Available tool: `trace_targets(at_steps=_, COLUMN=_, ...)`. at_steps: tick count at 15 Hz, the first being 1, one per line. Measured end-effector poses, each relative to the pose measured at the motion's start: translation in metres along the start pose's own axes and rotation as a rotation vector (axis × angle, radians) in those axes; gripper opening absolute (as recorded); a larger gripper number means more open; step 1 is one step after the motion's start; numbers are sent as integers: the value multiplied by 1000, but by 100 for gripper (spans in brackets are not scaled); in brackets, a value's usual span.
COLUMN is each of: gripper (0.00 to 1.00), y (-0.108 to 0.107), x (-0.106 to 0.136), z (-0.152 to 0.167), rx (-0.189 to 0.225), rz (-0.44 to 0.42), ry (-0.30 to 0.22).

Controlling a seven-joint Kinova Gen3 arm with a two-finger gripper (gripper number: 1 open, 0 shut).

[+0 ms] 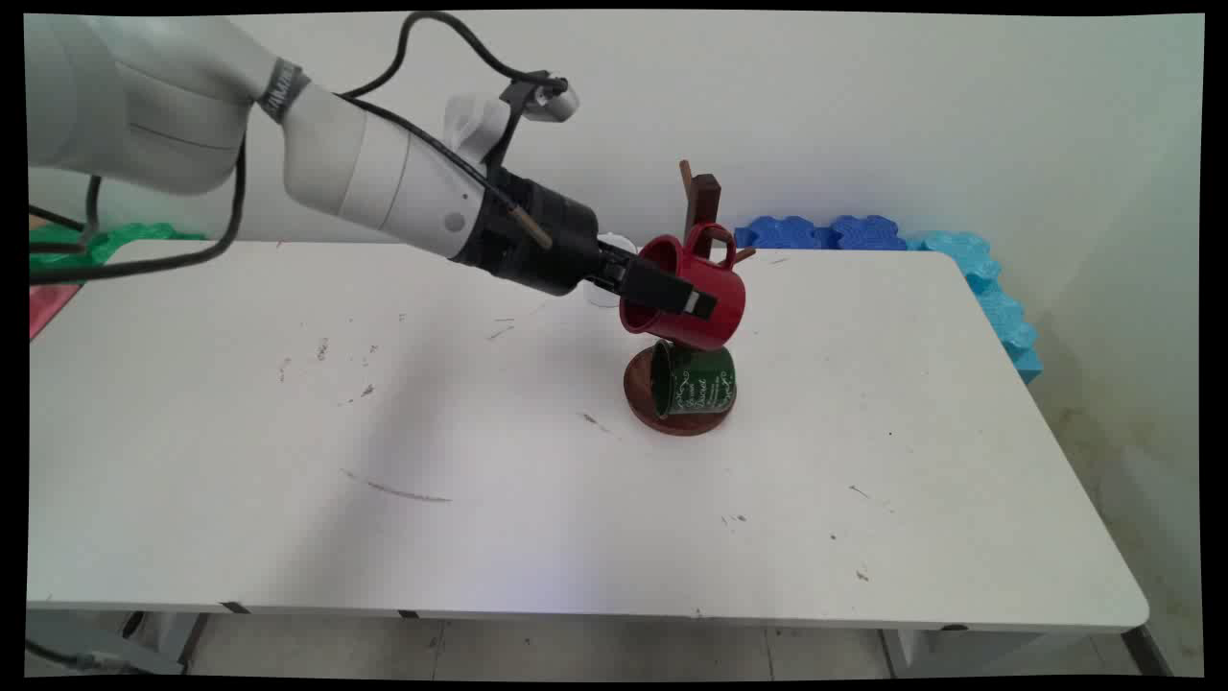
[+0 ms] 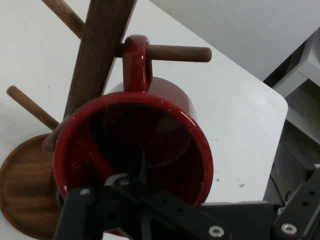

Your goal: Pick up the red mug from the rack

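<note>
My gripper [image 1: 687, 297] is shut on the rim of a red enamel mug [image 1: 725, 288], one finger inside the mug and one outside. The mug is tipped on its side with its mouth towards the hand. In the hand view the red mug's [image 2: 165, 100] handle [image 2: 136, 60] is looped over a wooden peg [image 2: 180, 52] of the mug tree [image 2: 102, 45]. The mug tree [image 1: 707, 197] stands on a round wooden base [image 1: 676, 419] mid-table. A dark green mug [image 1: 698, 379] with pale lettering hangs lower on the tree, just under the red one.
Blue foam tiles [image 1: 825, 233] and lighter blue ones [image 1: 998, 297] lie along the table's far right corner and right side. Green foam [image 1: 115, 238] sits at the far left. A pale small object [image 1: 606, 288] shows partly behind the gripper. Other bare pegs [image 2: 30, 106] stick out from the tree.
</note>
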Motion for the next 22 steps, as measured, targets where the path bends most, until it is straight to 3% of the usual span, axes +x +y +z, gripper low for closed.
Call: trace_targets(at_steps=22, gripper=100, y=0, x=15, z=22, rx=8, rz=-63, ry=-20)
